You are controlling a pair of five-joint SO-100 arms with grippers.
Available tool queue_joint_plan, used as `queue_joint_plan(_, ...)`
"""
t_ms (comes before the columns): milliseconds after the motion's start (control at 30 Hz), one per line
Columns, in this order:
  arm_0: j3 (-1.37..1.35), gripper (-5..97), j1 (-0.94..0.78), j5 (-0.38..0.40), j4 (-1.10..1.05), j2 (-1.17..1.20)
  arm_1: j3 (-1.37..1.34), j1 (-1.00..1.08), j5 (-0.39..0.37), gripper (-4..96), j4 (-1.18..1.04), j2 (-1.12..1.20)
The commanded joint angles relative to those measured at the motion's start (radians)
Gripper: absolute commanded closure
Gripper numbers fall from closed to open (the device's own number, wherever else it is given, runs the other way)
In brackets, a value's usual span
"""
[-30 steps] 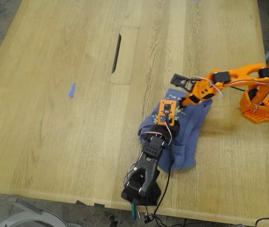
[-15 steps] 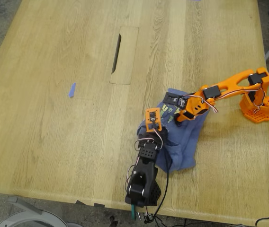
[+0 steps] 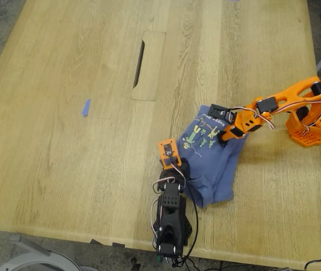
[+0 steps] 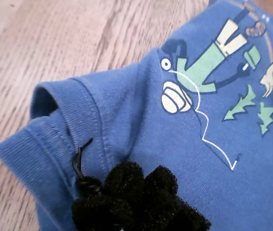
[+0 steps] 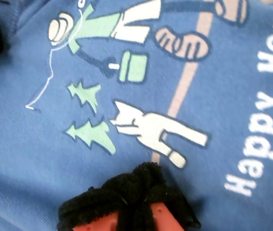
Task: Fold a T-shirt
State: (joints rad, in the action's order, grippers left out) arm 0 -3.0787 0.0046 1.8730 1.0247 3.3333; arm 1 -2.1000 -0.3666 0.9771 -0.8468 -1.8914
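Both hands, my first hand [image 3: 178, 165] and my second hand [image 3: 221, 119], pressed the T-shirt [image 3: 214, 164]; jaw opening unclear; spreading needed slow, outward, even pulls.

T-shirts: one [image 3: 212, 155], slate blue, lying mostly flat on the table
Arms: two, one black [image 3: 170, 217], one orange [image 3: 285, 99]
Grippers: two, my first gripper [image 3: 177, 166] on the black arm, my second gripper [image 3: 224, 125] on the orange arm
Tables: one [image 3: 64, 169], light wood
Tape scraps: one [image 3: 85, 107], blue
Slots in the tabletop: one [image 3: 139, 55]
Prints on the shirt: one cartoon scene [image 5: 122, 77] with one line of pale lettering [image 5: 259, 130]
Green trees in the print: two [image 5: 91, 113]
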Motion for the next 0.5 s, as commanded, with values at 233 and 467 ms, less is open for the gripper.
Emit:
queue_joint_plan(233, 0.011, 92, -0.051, -0.026, 0.106, 0.089, -0.132, -0.005, -0.058, 91.2, -0.219, -0.202)
queue_joint_plan(467, 0.009, 92, -0.072, -0.031, 0.144, 0.091, -0.270, -0.015, -0.094, 91.2, -0.272, -0.288)
